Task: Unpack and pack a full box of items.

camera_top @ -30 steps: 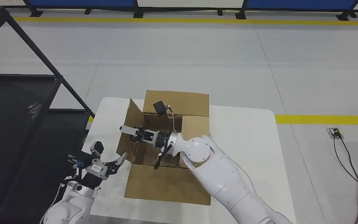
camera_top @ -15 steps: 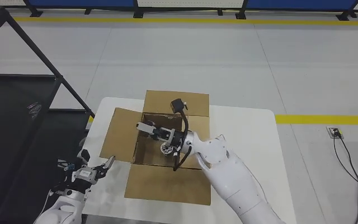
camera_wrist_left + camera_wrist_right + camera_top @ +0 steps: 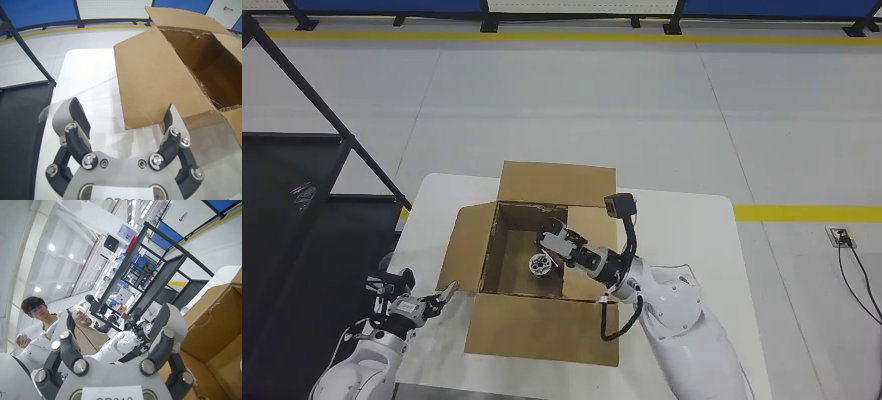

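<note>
Right gripper point(image 3: 547, 241) is held above the opening of the cardboard box point(image 3: 540, 328), toward its far side, with the jaws spread wide and nothing between them. In its own wrist view the gripper point(image 3: 115, 321) is seen empty, with a wall of the box point(image 3: 206, 325) close beside it. A small round pale item point(image 3: 540, 264) is seen on the floor of the box, just beside that gripper. The box is set on the white table point(image 3: 682, 230) with all four flaps folded outward. The left gripper point(image 3: 442, 296) is placed off the near left corner of the box, low over the table point(image 3: 85, 75). It point(image 3: 122, 115) is open and empty too, with one fingertip point(image 3: 168, 117) at the edge of the left flap point(image 3: 151, 79).
</note>
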`<move>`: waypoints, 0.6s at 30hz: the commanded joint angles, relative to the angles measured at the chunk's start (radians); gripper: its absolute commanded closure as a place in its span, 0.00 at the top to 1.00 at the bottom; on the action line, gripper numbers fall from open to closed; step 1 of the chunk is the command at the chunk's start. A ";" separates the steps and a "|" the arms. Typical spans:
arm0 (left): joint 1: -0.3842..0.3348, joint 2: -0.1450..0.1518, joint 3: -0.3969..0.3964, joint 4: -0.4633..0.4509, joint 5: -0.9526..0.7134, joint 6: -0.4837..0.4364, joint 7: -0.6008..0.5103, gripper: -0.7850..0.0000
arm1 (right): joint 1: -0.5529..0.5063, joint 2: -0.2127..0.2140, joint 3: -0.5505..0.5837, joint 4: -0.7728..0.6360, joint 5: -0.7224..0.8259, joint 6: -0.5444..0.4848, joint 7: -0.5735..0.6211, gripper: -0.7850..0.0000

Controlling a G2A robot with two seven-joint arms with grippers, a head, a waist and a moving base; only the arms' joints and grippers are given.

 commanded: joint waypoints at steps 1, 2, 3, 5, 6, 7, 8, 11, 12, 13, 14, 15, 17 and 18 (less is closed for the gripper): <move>0.001 0.000 -0.003 -0.008 0.000 -0.002 0.004 1.00 | -0.017 0.005 0.014 -0.016 -0.002 0.004 -0.010 1.00; 0.004 0.001 -0.007 -0.014 -0.001 -0.003 0.008 1.00 | -0.022 0.007 0.019 -0.021 -0.004 0.005 -0.014 1.00; 0.010 0.001 -0.012 -0.024 -0.003 -0.004 0.013 1.00 | -0.026 0.010 0.024 -0.023 -0.007 0.008 -0.018 1.00; 0.024 0.002 -0.025 -0.050 -0.007 -0.008 0.023 1.00 | -0.030 0.013 0.031 -0.023 -0.007 0.014 -0.025 1.00; 0.032 0.002 -0.033 -0.067 -0.005 -0.007 0.028 1.00 | -0.030 0.015 0.035 -0.020 -0.007 0.018 -0.030 1.00; 0.042 0.003 -0.040 -0.084 -0.005 -0.005 0.030 1.00 | -0.029 0.016 0.037 -0.018 -0.007 0.020 -0.032 1.00; 0.052 0.003 -0.048 -0.103 -0.003 -0.003 0.033 1.00 | -0.028 0.018 0.038 -0.014 -0.005 0.023 -0.034 1.00; 0.079 0.004 -0.071 -0.157 -0.001 0.005 0.036 1.00 | -0.022 0.022 0.042 -0.001 0.002 0.026 -0.034 1.00; 0.086 0.005 -0.077 -0.173 -0.001 0.008 0.035 1.00 | -0.020 0.023 0.043 0.003 0.005 0.026 -0.033 1.00; 0.093 0.005 -0.084 -0.188 -0.005 0.011 0.034 1.00 | -0.018 0.025 0.044 0.007 0.008 0.026 -0.033 1.00; 0.098 0.005 -0.090 -0.204 -0.006 0.013 0.034 1.00 | -0.016 0.026 0.045 0.011 0.010 0.026 -0.032 1.00; 0.104 0.005 -0.096 -0.220 -0.006 0.015 0.034 1.00 | -0.014 0.028 0.047 0.015 0.012 0.026 -0.030 1.00; 0.117 0.005 -0.106 -0.258 -0.005 0.020 0.037 1.00 | -0.012 0.031 0.053 0.020 0.015 0.027 -0.029 1.00; 0.124 0.005 -0.110 -0.279 -0.008 0.016 0.039 1.00 | -0.011 0.034 0.057 0.022 0.015 0.027 -0.026 1.00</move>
